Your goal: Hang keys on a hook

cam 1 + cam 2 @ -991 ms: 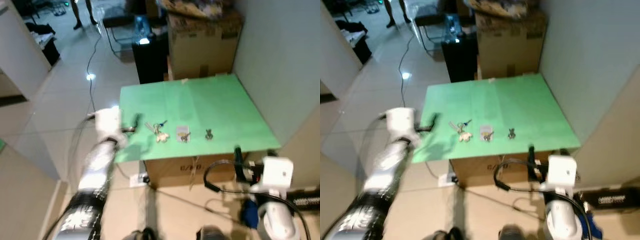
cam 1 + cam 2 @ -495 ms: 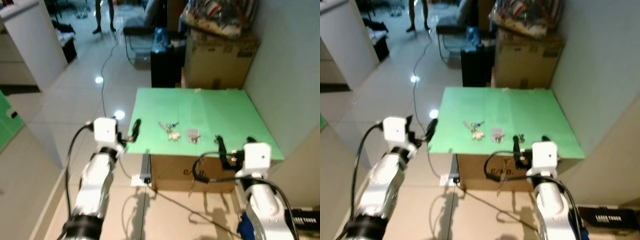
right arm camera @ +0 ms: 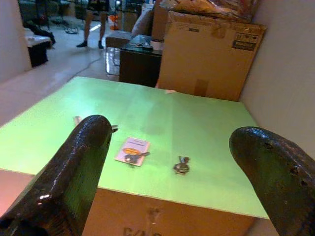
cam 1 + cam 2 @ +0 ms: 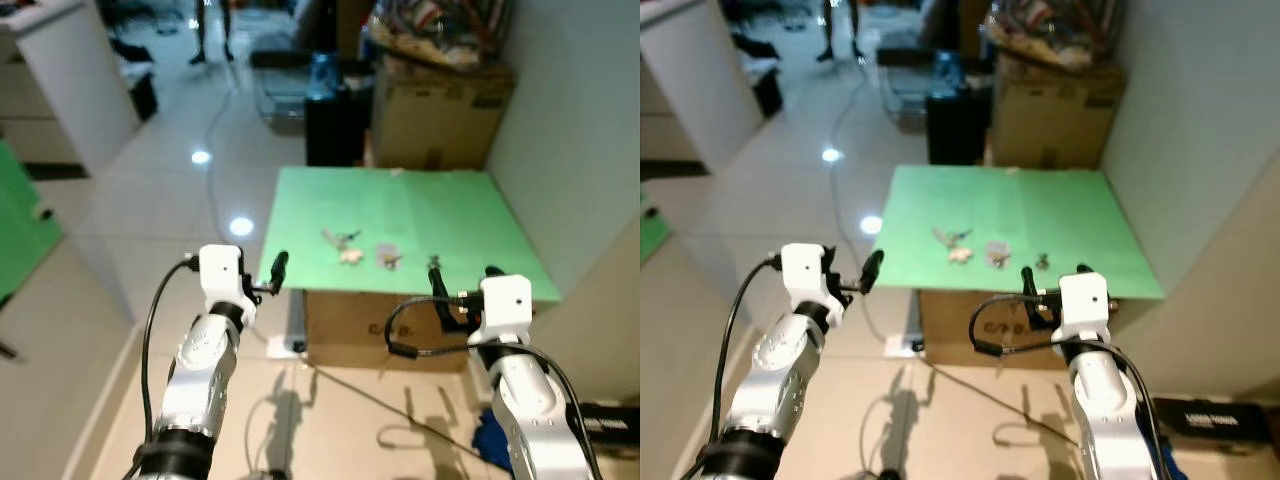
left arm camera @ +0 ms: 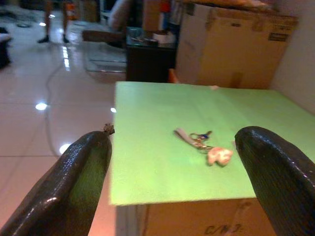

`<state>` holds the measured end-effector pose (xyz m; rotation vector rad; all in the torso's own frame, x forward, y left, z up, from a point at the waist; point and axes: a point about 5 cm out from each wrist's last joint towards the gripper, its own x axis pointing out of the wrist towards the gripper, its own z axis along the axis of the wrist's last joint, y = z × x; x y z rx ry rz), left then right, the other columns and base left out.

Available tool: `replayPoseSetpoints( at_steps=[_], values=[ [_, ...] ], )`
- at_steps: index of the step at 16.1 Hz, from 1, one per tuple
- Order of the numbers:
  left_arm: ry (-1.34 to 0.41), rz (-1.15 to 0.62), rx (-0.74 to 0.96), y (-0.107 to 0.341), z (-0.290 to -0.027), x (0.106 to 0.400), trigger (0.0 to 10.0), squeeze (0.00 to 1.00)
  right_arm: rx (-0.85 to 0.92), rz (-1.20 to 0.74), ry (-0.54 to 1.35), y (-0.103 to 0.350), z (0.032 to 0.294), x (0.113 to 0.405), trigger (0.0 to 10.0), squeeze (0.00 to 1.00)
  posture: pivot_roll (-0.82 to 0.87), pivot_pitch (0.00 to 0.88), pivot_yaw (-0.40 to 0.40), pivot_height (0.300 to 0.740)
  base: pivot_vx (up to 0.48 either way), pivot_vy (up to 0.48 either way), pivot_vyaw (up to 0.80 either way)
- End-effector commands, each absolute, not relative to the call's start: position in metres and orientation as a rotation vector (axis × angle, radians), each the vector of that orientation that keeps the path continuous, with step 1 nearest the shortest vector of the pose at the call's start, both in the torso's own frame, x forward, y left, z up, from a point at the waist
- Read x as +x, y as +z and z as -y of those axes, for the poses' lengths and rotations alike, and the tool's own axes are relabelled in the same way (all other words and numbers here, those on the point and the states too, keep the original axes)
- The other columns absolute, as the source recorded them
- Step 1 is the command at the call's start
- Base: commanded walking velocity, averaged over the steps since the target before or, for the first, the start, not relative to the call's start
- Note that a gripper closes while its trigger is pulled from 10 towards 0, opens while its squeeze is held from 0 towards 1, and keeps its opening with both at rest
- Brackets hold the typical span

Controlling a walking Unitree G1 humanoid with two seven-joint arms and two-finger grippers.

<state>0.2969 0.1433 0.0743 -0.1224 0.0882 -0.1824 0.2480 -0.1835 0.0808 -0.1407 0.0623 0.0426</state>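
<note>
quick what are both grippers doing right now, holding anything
Left gripper: open, holding nothing, short of the green table.
Right gripper: open, holding nothing, facing the keys.

dim indoor light | glare spots on floor (image 4: 201,157) | soft blur

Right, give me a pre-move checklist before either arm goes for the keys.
1. Keys reachable: three key sets lie on the green table top, including the key bunch with pale charm and the small dark key: ok.
2. Left gripper open: ok.
3. Right gripper open: ok.
4. Grippers over the table: both short of its near edge: not ok.
5. Hook located: cannot tell.
</note>
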Motion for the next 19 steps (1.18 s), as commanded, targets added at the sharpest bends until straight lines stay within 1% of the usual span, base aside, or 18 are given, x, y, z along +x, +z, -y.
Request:
replayPoseSetpoints(
  at_steps=[1,3,7,11,14,16,19],
  values=[
    [-0.163,-0.068,-0.104,0.079,-0.151,0.297,10.0,0.0,-0.13,-0.062,0.032,0.08,0.184,0.248,10.0,0.0,-0.16,0.0,0.038,0.74,0.0,0.0,0.0],
    [-0.128,-0.082,-0.118,0.076,-0.157,0.298,10.0,0.0,-0.132,-0.072,0.054,0.076,0.179,0.246,10.0,0.0,-0.16,0.0,0.038,0.74,0.0,0.0,0.0],
    [-0.163,-0.07,-0.084,0.079,-0.152,0.299,10.0,0.0,-0.128,-0.07,0.041,0.077,0.182,0.25,10.0,0.0,-0.16,0.0,0.038,0.74,0.0,0.0,0.0],
    [-0.161,-0.082,-0.105,0.077,-0.149,0.302,10.0,0.0,-0.127,-0.079,0.049,0.074,0.179,0.249,10.0,0.0,-0.16,0.0,0.042,0.74,0.0,-0.429,0.0],
    [-0.162,-0.086,-0.107,0.077,-0.148,0.304,10.0,0.0,-0.132,-0.085,0.059,0.074,0.179,0.25,10.0,0.0,-0.16,0.0,0.043,0.74,0.16,-0.412,0.61],
    [-0.173,-0.089,-0.111,0.077,-0.144,0.307,10.0,0.0,-0.134,-0.082,0.05,0.074,0.181,0.251,10.0,0.0,-0.17,0.0,0.044,0.74,0.0,-0.412,0.57],
    [-0.168,-0.1,-0.138,0.076,-0.142,0.312,10.0,0.0,-0.15,-0.086,0.058,0.074,0.181,0.253,10.0,0.0,-0.17,0.0,0.045,0.74,0.28,-0.384,0.0]
  ],
)
